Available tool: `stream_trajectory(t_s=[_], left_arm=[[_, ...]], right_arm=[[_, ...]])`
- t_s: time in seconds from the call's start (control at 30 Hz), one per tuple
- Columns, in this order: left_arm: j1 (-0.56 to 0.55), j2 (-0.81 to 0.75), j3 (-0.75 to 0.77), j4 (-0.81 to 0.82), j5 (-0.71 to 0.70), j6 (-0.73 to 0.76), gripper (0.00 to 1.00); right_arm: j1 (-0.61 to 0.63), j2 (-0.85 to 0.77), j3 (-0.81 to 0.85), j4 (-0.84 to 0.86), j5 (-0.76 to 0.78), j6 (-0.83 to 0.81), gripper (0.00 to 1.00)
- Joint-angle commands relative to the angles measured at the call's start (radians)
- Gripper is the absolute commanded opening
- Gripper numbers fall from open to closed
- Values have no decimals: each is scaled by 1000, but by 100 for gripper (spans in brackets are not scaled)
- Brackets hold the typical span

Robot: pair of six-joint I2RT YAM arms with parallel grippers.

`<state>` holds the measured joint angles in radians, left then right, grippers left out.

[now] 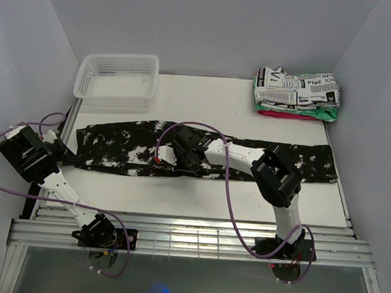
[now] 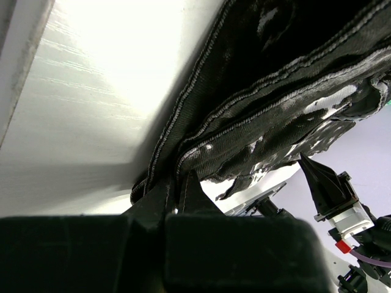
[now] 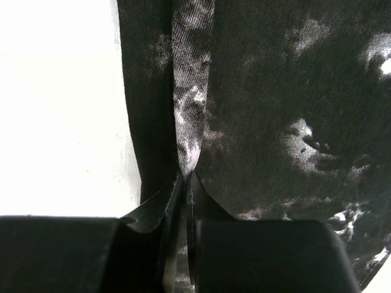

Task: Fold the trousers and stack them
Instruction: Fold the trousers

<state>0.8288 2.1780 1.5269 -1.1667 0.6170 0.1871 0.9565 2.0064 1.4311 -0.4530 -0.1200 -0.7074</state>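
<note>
The trousers (image 1: 125,149), black with white splotches, lie stretched left to right across the middle of the table. My left gripper (image 1: 69,153) is at their left end. In the left wrist view its jaws (image 2: 174,183) are shut on the stitched edge of the trousers (image 2: 275,91), which is lifted a little off the table. My right gripper (image 1: 170,155) is over the middle of the trousers. In the right wrist view its jaws (image 3: 186,177) are shut on a pinched ridge of the fabric (image 3: 275,110).
A white plastic basket (image 1: 117,81) stands at the back left. A stack of folded cloths (image 1: 296,93), newspaper-print on top with red and green beneath, sits at the back right. Bare white table (image 1: 198,197) lies in front of the trousers. Walls close off both sides.
</note>
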Motion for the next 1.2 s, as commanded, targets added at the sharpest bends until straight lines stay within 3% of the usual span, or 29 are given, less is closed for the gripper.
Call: stream_trajectory(t_s=[0.0, 0.1, 0.27, 0.33, 0.93, 1.17], left_arm=[[-11, 31, -16, 165, -112, 52, 0], [-11, 35, -14, 165, -112, 54, 0], [-11, 35, -22, 167, -108, 51, 0], [-11, 34, -21, 168, -108, 52, 0], [-11, 39, -11, 167, -115, 43, 0], [-11, 39, -5, 167, -123, 40, 0]], right_arm=[[-7, 12, 37, -67, -12, 3, 10], [-15, 9, 51, -70, -7, 16, 27], [-25, 41, 80, -101, -18, 16, 23], [-27, 43, 81, -104, -24, 16, 8], [-33, -60, 129, -226, -104, 26, 8], [-7, -43, 37, -225, -171, 49, 8]])
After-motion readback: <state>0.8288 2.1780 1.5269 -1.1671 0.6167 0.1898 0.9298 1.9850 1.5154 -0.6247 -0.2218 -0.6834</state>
